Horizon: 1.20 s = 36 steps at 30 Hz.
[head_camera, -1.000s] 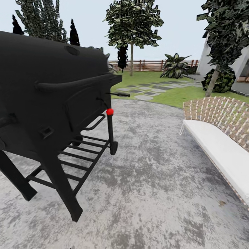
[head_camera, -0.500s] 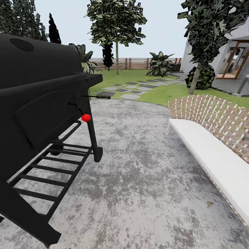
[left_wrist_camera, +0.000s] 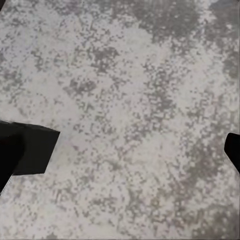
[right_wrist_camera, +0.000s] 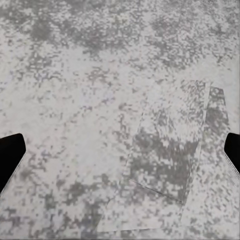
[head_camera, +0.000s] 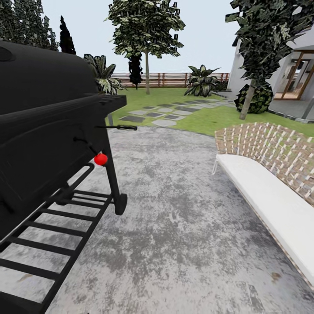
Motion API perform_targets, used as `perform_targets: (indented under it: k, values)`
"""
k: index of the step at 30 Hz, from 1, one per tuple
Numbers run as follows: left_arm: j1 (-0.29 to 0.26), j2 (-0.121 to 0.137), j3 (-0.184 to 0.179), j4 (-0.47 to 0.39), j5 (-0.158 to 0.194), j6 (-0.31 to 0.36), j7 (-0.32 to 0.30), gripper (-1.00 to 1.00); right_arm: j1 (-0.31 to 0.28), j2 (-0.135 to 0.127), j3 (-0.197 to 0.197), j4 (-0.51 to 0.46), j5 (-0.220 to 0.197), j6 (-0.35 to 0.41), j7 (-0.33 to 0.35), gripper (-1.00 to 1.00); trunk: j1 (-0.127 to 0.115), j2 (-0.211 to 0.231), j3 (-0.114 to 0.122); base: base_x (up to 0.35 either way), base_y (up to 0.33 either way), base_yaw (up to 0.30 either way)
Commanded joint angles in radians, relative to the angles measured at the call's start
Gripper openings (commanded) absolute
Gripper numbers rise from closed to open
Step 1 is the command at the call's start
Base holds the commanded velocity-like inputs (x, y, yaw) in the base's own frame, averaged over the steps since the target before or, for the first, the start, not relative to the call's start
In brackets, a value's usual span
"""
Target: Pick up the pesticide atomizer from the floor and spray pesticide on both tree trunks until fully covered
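Black grill (head_camera: pixel 48 131) stands on paving; beyond it, a tree (head_camera: pixel 146 26) with upright trunk (head_camera: pixel 147 74) on lawn, another tree (head_camera: pixel 266 39) far right. Left gripper (left_wrist_camera: pixel 130 150) and right gripper (right_wrist_camera: pixel 120 152) spread wide, empty.

Mottled grey paving (right_wrist_camera: pixel 90 75), right claw (right_wrist_camera: pixel 120 152) fingertips (right_wrist_camera: pixel 10 152) spread wide, nothing between

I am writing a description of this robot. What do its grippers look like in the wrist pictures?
Little is visible: the left gripper has plain black fingers with rounded tips; the right gripper has black fingers with rounded tips. I see no cables or markings.
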<state>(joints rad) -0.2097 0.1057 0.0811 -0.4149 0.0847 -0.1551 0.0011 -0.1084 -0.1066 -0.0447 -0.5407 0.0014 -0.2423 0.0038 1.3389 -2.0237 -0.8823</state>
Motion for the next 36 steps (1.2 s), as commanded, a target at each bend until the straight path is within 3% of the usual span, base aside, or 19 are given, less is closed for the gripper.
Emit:
perform_targets:
  k: [1,9,36]
  values:
    - [0.000,0.000,-0.001,0.001,0.009,-0.003,0.000,1.00,0.000,0.000,-0.001,0.001,0.000,-0.003,0.000,1.00,0.000,0.000,-0.001,0.338,0.000,0.000]
    - [0.000,0.000,-0.001,0.001,0.009,-0.002,-0.001,1.00,0.000,0.001,-0.004,0.091,-0.004,-0.004,-0.001,1.00,0.000,0.000,-0.001,0.334,-0.105,0.000]
    - [0.000,0.000,-0.001,0.001,0.009,-0.003,0.000,1.00,0.000,0.002,-0.003,0.093,-0.004,-0.005,-0.002,1.00,0.000,0.000,-0.001,0.319,-0.168,0.000]
